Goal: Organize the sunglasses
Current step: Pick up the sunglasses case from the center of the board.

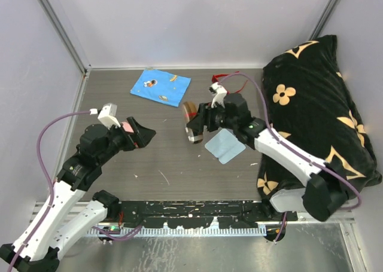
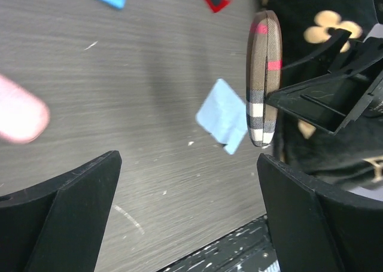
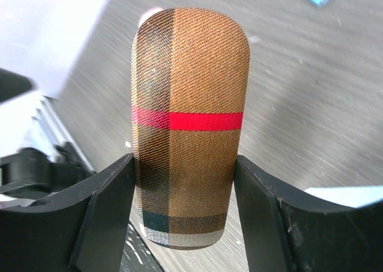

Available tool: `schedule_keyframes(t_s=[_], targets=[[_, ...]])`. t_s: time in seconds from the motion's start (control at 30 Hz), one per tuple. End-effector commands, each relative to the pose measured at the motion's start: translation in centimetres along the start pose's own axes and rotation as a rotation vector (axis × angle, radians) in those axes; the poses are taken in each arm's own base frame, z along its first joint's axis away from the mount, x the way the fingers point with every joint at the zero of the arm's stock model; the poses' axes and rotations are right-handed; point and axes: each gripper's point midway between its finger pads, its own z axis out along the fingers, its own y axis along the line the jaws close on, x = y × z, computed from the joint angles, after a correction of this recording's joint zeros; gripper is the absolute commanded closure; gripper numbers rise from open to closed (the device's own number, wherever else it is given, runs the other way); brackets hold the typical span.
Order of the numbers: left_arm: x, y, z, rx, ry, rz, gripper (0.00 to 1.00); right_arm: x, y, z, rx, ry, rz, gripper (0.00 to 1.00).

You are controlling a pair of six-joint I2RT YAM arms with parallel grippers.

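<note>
The right claw is closed partway on the plaid glasses case, holding it on end. The left claw faces it, fully open and empty. The step in hand appears to be opening the case, which calls for the left claw to take its free end. The red sunglasses lie just beyond the right claw, a cleaning cloth lies just this side of it, and the dark pair is not visible.

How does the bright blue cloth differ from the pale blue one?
The bright blue cloth carries small printed figures; the pale blue cloth is plain. The bright one looks larger. It lies in the open, the pale one partly under the right arm. Both lie flat on the table.
</note>
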Motion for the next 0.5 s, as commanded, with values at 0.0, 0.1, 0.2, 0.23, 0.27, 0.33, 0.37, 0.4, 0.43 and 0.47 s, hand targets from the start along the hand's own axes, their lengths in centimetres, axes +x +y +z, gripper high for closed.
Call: schedule_keyframes(t_s=[0.0,0.1,0.2,0.23,0.27,0.33,0.37,0.4,0.43,0.47], targets=[[-3.1,-6.6,-0.3,0.313,-0.083,0.018,0.01,-6.5,6.5,-4.7,-0.289,-0.267,-0.015,0.99],[-4.3,-9.3,-0.9,0.442,-0.123,0.029,0.02,-8.6,9.0,-7.4,-0.395,-0.369,-0.048,0.99],[-5.3,-11.7,-1.4,0.555,-0.141,0.037,0.02,-10.1,11.1,-9.8,-0.48,-0.44,-0.072,0.99],[-5.6,-12.3,-1.5,0.586,-0.139,0.039,0.02,-10.5,11.7,-10.5,-0.505,-0.459,-0.082,0.99],[-5.8,-13.0,-1.8,0.618,-0.142,0.039,0.02,-10.9,12.3,-11.1,-0.532,-0.474,-0.09,0.99],[-6.3,-14.4,-2.6,0.695,-0.155,0.039,0.02,-11.2,13.5,-12.2,-0.586,-0.49,-0.108,1.0],[-6.7,-15.1,-3.1,0.734,-0.168,0.041,0.02,-11.4,14.0,-12.7,-0.606,-0.499,-0.118,0.99],[-6.8,-15.6,-3.5,0.769,-0.174,0.044,0.02,-11.5,14.3,-13.1,-0.62,-0.506,-0.125,0.99],[-7.0,-16.1,-3.9,0.795,-0.179,0.047,0.02,-11.7,14.6,-13.5,-0.634,-0.513,-0.131,0.99],[-7.1,-16.5,-4.2,0.82,-0.18,0.053,0.02,-11.7,14.9,-13.7,-0.648,-0.514,-0.135,1.0]])
